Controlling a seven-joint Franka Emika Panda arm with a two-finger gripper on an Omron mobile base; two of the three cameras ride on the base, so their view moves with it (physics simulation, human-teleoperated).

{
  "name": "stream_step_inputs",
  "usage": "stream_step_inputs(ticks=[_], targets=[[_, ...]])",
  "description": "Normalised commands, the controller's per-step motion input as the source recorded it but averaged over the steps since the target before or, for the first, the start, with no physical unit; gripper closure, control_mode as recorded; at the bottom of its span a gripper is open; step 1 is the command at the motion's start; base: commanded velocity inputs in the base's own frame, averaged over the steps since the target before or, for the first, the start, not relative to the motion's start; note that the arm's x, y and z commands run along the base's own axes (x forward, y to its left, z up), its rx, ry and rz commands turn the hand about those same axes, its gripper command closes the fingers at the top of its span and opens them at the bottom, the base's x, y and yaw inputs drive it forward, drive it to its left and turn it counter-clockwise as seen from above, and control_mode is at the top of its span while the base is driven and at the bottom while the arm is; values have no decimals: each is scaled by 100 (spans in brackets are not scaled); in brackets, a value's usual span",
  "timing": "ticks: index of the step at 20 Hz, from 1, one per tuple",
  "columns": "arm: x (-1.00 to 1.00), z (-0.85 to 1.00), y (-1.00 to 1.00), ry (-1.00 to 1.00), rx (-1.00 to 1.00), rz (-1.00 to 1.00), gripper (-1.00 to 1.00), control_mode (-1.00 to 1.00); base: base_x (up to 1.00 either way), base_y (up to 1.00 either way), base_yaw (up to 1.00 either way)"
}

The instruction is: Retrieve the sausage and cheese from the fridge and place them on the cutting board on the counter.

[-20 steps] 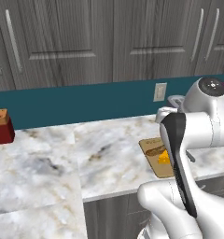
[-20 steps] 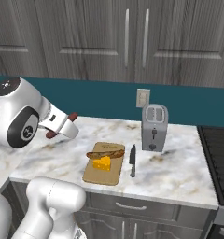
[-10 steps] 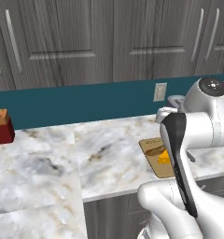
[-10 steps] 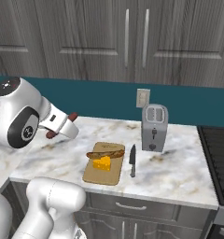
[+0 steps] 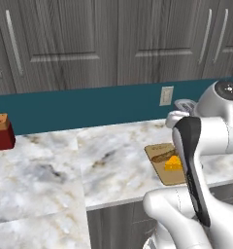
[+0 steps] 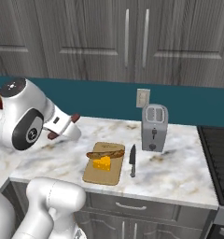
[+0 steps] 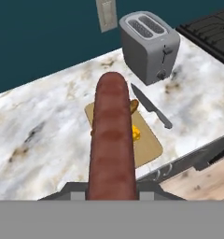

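1. The gripper (image 6: 62, 127) is pressed shut on the sausage (image 7: 113, 140), pinching it around its middle. In the right base view a dark red-brown tip (image 6: 75, 117) sticks out on each side of the white hand.
2. The hand hangs above the counter (image 6: 179, 172), to the left of the cutting board (image 6: 97, 176) and clear of it. The sausage touches nothing but the fingers.
3. Compared with a second ago and half a second ago, the arm, the hand and the sausage have shifted slightly. The things on the board all sit where they did.
4. In the right base view the sausage's long axis slants from lower left to upper right, its higher end toward the back wall. In the hand view it runs straight up the middle, its free rounded end aimed over the board, between the wall outlet (image 7: 106, 14) and the toaster (image 7: 149, 46).
5. The cheese (image 6: 102, 163) lies on the board, touching a brown elongated roll (image 6: 105, 153) lying across the board. A knife (image 6: 132, 158) lies on the counter just right of the board.
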Motion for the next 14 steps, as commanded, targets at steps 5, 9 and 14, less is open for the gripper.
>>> stream_step_inputs(ticks=[5, 9, 14], targets=[[-11, -19, -23, 7, 4, -36, 100, -100, 0, 0, 0], [-20, -36, -16, 9, -2, -34, 100, -100, 0, 0, 0], [6, -38, -21, 18, 8, -17, 100, -100, 0, 0, 0]])
